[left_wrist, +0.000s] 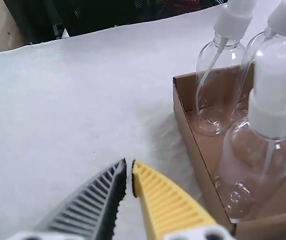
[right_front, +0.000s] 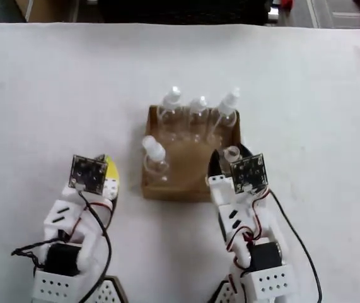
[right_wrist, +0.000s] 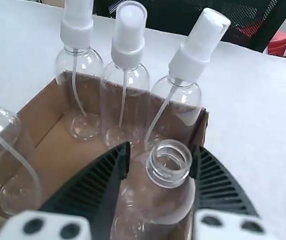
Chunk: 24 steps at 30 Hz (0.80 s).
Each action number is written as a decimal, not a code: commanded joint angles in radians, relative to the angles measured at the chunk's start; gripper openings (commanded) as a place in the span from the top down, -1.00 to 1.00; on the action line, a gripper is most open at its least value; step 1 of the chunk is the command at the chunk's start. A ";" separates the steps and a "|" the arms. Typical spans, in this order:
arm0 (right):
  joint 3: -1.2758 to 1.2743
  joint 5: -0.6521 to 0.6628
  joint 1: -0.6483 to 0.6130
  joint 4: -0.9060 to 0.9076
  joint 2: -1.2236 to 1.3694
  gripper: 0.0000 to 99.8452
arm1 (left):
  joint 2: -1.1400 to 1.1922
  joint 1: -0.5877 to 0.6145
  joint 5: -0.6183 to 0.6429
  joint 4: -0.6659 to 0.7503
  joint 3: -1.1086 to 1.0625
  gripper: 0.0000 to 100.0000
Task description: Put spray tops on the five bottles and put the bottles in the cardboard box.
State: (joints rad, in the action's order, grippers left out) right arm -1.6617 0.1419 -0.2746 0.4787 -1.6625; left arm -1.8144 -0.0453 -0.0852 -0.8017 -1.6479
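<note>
Nearest of all, the right gripper (right_wrist: 160,150) is being held over the near right corner of the cardboard box (right_front: 173,193). Its black jaws are being held open on either side of the uncapped bottle (right_wrist: 169,167), which is standing upright inside that corner with its neck open. Little room is being left there, the box's right wall lying just beside one jaw.

The left gripper (left_wrist: 128,173) is being kept just outside the box's left wall, low over the table (right_front: 53,82). Its grey and yellow jaws are being held almost together with nothing between them.

Inside the box's near left corner, a capped bottle (right_front: 156,161) is being kept upright close to the wall. Brown box floor is showing between it and the uncapped bottle.

Along the box's far wall, three more bottles with spray tops are being kept upright, close beside one another: the far-left bottle (right_front: 169,113), the far-middle bottle (right_front: 197,117) and the far-right bottle (right_front: 225,113). White table is stretching well beyond the box to its far edge.
</note>
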 commanded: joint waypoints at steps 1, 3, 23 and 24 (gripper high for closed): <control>0.092 -0.009 0.002 0.064 -0.008 0.67 | -0.010 0.002 -0.009 0.031 0.006 0.95; 0.138 -0.009 -0.018 0.127 -0.008 0.65 | -0.010 0.002 -0.009 0.031 0.006 0.95; 0.858 -0.150 0.268 0.527 -0.024 0.52 | -0.010 0.001 -0.009 0.032 0.005 0.95; 0.885 -0.149 0.275 0.535 -0.007 0.52 | -0.010 0.001 -0.009 0.032 0.005 0.95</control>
State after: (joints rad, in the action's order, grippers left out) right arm -1.0280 0.0207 -0.0844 0.9329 -1.7008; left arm -1.8144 -0.0453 -0.0852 -0.8017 -1.6479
